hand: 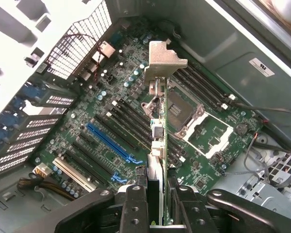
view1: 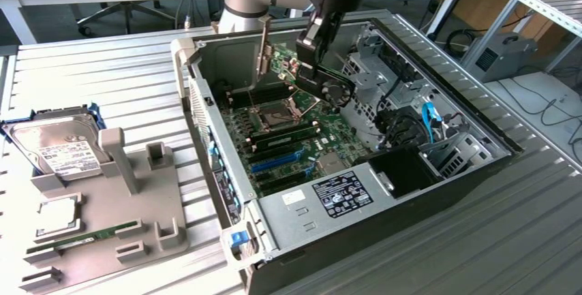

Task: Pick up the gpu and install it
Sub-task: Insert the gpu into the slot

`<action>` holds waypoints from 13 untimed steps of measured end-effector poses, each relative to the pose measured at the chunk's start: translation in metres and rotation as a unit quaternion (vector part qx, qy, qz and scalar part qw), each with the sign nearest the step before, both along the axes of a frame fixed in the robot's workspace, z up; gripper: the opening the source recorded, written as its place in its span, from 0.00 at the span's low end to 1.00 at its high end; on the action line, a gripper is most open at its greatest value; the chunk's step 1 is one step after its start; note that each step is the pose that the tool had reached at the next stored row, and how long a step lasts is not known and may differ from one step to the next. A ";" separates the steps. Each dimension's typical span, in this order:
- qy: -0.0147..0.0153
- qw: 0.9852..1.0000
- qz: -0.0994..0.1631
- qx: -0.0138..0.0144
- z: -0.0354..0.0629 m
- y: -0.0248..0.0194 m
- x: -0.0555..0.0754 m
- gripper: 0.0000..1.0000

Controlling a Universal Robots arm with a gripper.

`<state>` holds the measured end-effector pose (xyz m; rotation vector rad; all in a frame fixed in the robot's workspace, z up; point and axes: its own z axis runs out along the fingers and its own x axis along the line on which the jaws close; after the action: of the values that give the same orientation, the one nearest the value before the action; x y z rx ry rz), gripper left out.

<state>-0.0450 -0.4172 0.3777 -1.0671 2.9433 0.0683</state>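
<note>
The gpu point(view1: 333, 91) hangs inside the open computer case point(view1: 454, 172), above the motherboard point(view1: 283, 126). It is a thin card with a black fan face and a long silver end bracket point(view1: 264, 44). My gripper point(view1: 312, 62) is shut on the card's upper edge. In the wrist view the gpu point(hand: 158, 141) is seen edge-on between the two black fingers point(hand: 135, 209), and its bracket point(hand: 165, 59) points toward the case's rear wall. Below it lie the blue expansion slots point(hand: 112, 141) and the bare CPU socket point(hand: 182, 109).
A grey parts fixture point(view1: 127, 213) on the exterior view's left holds a hard drive point(view1: 59, 150), a CPU point(view1: 58, 216) and a RAM stick point(view1: 87, 236). Drive cages and cables point(view1: 414, 128) crowd the case's right side. The case walls ring the motherboard.
</note>
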 end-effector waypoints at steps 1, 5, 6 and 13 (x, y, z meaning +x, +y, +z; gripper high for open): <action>0.000 1.000 0.001 0.000 0.0000 0.0000 0.000 0.26; 0.000 1.000 0.004 0.000 0.0000 0.0000 0.000 0.26; 0.000 1.000 0.005 0.000 0.0000 0.0000 0.000 0.26; 0.000 1.000 0.012 0.000 0.0000 0.0000 0.000 0.26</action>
<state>-0.0450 -0.4172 0.3777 -1.1016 2.9311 0.0685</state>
